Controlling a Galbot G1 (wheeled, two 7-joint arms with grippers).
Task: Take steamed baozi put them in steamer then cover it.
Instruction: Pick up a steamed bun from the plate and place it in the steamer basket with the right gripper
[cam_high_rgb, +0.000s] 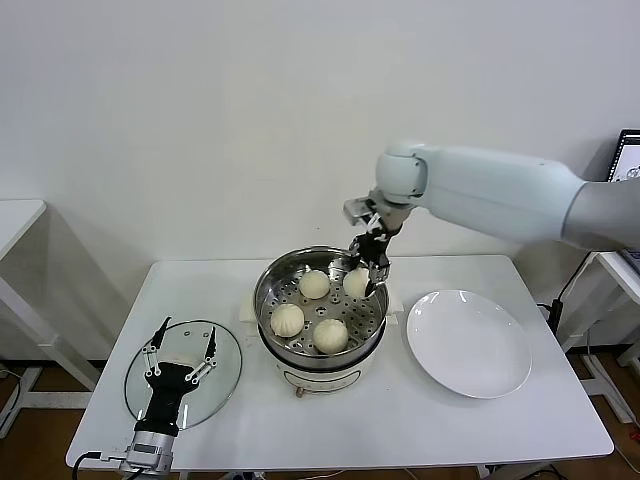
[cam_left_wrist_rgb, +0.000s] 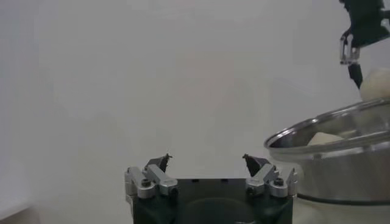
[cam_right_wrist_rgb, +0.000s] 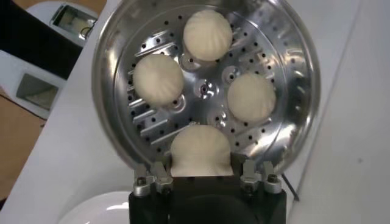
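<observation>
Three of the four buns are sitting on the holey tray inside the steamer now; those are loose, and the fourth bun, the one on the right rear side of the pot, has the right hand around it, still above the tray; from the right wrist view that bun sits right between the fingers, which look spread about as wide as the bun, so they're still pinching it; it's not yet down at the release point. The white plate on the counter just right of the steamer has nothing on it, so the loading step looks almost done. The glass lid lies flat on the counter off to the left of the pot, near the front edge; the left hand hovers right over it with its fingers spread and nothing in them, pointing toward the back. So next up is probably: right hand sets the bun down on the tray, then backs up and out of the pot without nudging it; then the left hand needs to drop onto the lid's handle, which is hidden under the hand here, squeeze it, lift, carry it across and set it square on the rim.
</observation>
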